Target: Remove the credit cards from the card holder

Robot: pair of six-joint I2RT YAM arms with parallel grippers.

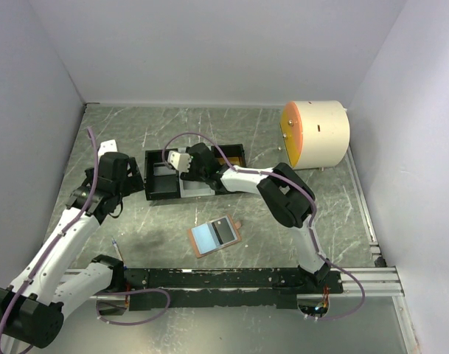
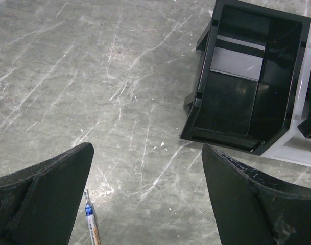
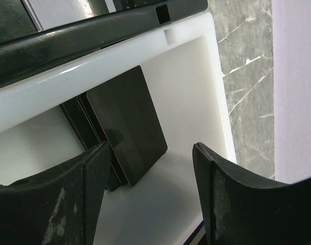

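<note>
1. The card holder (image 1: 215, 237) lies open on the table (image 1: 283, 125), its inside facing up. It is near the arm bases, between the two arms and well apart from the tray (image 1: 156, 195).
2. Its long axis runs left to right, and the right end is turned a little toward the far side. The small tab points out at that far right end.
3. The left half shows a pale blue panel. On the right half we see a dark grey card (image 1: 224, 232), whose long axis crosses the holder from near to far. We cannot tell if it sits in a pocket or lies loose.
4. More dark cards (image 3: 127, 127) are in the tray's white compartment (image 3: 196, 92), overlapping and a little fanned. They lean on the wall.
5. The right gripper (image 1: 181, 164) hangs over this compartment. Its jaws stand apart and grip nothing. One finger (image 3: 89, 194) is in front of the near corner of the cards.
6. The left gripper (image 2: 147, 148) is spread as wide as it goes and has hold of nothing. It hovers over bare table just left of the tray's black compartment (image 2: 232, 102).
7. A pen (image 2: 91, 219) lies on the table on the near side of the left gripper.
</note>
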